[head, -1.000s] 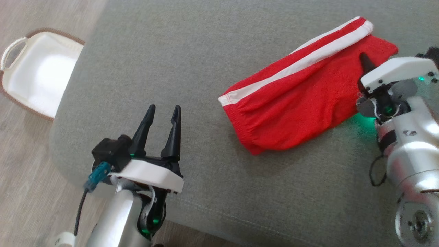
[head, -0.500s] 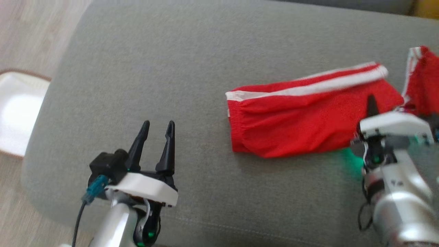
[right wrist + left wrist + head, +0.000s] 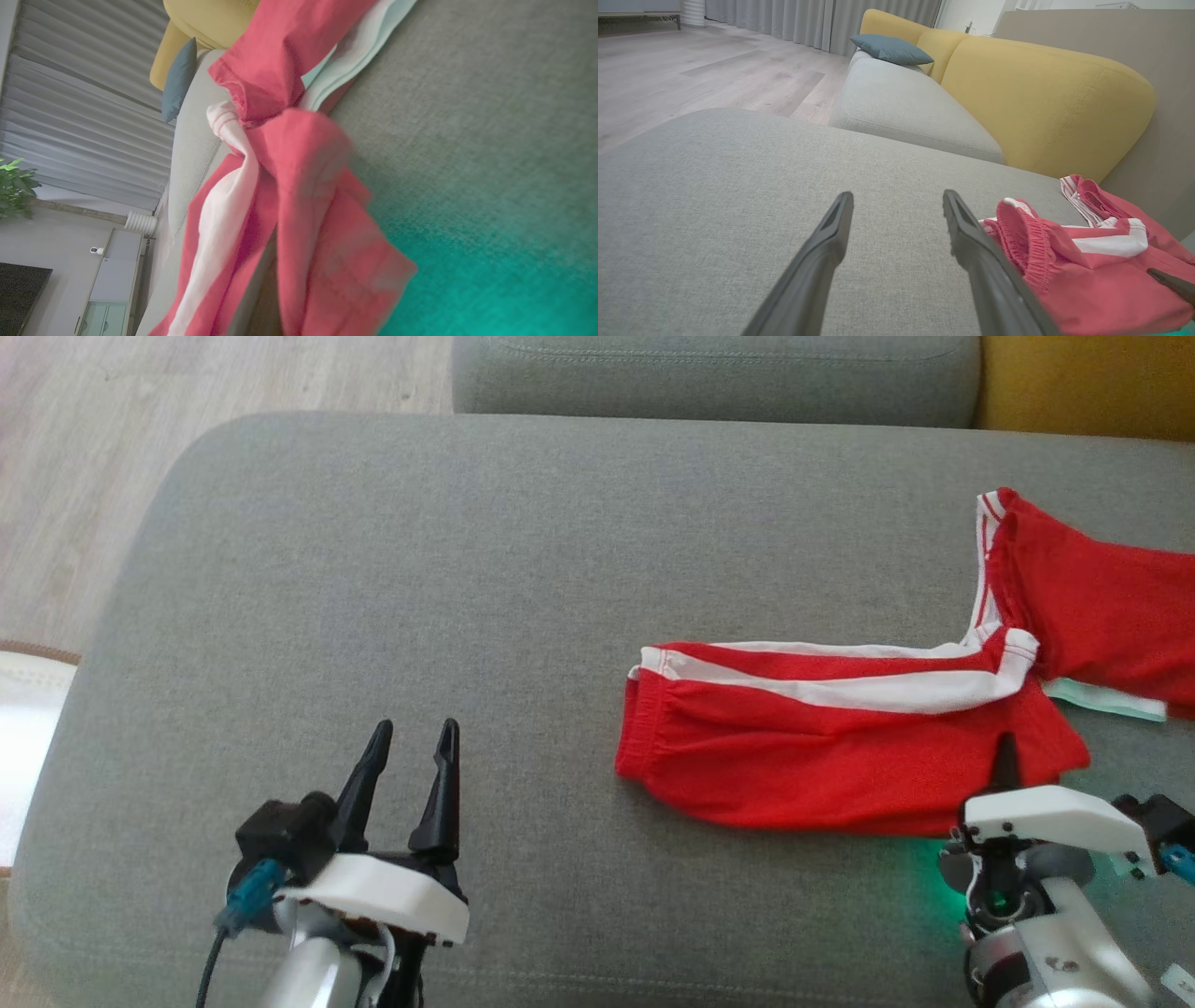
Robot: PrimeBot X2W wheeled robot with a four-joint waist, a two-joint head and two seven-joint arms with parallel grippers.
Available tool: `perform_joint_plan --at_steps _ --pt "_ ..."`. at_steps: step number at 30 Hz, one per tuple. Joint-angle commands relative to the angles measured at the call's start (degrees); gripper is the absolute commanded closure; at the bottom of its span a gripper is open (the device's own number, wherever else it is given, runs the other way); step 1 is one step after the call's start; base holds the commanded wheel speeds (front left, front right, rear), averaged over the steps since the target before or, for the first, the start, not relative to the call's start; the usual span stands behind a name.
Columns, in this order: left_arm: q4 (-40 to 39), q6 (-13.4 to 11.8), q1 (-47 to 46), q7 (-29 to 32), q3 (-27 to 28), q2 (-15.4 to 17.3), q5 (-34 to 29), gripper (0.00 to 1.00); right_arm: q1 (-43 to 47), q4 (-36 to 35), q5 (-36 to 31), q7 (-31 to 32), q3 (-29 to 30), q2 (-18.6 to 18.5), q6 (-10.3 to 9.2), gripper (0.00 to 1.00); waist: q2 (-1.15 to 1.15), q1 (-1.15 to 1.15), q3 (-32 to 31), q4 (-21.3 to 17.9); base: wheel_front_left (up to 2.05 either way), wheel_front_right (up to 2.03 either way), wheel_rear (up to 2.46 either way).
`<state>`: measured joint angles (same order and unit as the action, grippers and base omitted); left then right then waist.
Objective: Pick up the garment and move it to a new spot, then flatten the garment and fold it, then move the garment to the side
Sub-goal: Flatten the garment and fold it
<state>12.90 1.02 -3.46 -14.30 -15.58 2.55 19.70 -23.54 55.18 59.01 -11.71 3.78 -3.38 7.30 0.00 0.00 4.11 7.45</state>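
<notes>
The garment [image 3: 822, 775] is red with white side stripes and lies on the right half of the grey cushion [image 3: 448, 569], its elastic waistband end pointing left. Another red part [image 3: 1102, 607] runs off the right edge, over a strip of pale mint cloth [image 3: 1106, 700]. My right gripper [image 3: 1005, 754] is shut on the garment's near right edge. In the right wrist view the red fabric [image 3: 299, 186] drapes over the fingers and hides them. My left gripper [image 3: 409, 739] stands open above bare cushion, left of the garment [image 3: 1092, 280], with nothing between its fingers [image 3: 831, 233].
A grey sofa seat [image 3: 709, 373] and a yellow backrest [image 3: 1083, 383] lie beyond the cushion. A blue pillow [image 3: 892, 49] rests far back on the sofa. The white basket [image 3: 23, 709] peeks in at the left edge, on the wooden floor [image 3: 187, 392].
The camera has swung, shifting the whole picture. The garment has turned from slanted to nearly level, its right end drawn toward me in the shut right gripper. The left gripper stays open.
</notes>
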Motion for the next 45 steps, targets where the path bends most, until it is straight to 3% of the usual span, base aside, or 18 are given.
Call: perform_joint_plan --at_steps 1,13,22,37,38,39,45 --pt "-1.9 0.1 -1.3 -0.7 2.2 0.3 -0.4 0.00 -1.2 -2.2 0.2 -1.0 -2.5 0.5 0.19 1.00 0.00 0.00 -0.2 -0.1 0.00 0.00 0.00" --pt "-1.3 0.5 -0.2 -0.7 2.7 0.3 -1.2 0.00 0.3 -12.1 5.6 -2.3 -13.7 0.5 0.19 1.00 0.00 0.00 -2.6 1.4 0.00 0.00 0.00" --pt "-0.9 0.5 0.7 -0.7 2.3 0.3 -1.1 0.00 3.3 -21.1 10.4 -2.3 -25.9 0.5 0.19 1.00 0.00 0.00 -4.0 2.7 0.00 0.00 0.00" --pt "-0.5 0.4 1.3 -0.7 2.1 0.3 -1.2 0.00 2.4 -19.2 13.0 -2.3 -41.1 0.5 0.19 1.00 0.00 0.00 -4.6 6.7 0.00 0.00 0.00" --pt "-0.5 0.4 1.3 -0.7 2.1 0.3 -1.2 0.00 2.2 -18.8 12.9 -2.2 -42.2 0.5 0.19 0.62 0.00 0.00 -4.6 6.9 0.00 0.00 0.00" --pt "-0.5 0.4 1.3 -0.7 2.1 0.3 -1.1 0.00 2.0 -18.5 12.8 -2.2 -43.2 0.5 0.19 0.00 0.00 0.00 -4.5 7.1 0.00 0.00 0.00" --pt "-0.4 0.3 1.4 -0.7 2.1 0.3 -1.1 0.00 0.9 -16.4 13.5 -1.1 -48.5 0.5 0.19 0.00 0.00 0.00 -4.5 8.2 0.00 0.00 0.00"
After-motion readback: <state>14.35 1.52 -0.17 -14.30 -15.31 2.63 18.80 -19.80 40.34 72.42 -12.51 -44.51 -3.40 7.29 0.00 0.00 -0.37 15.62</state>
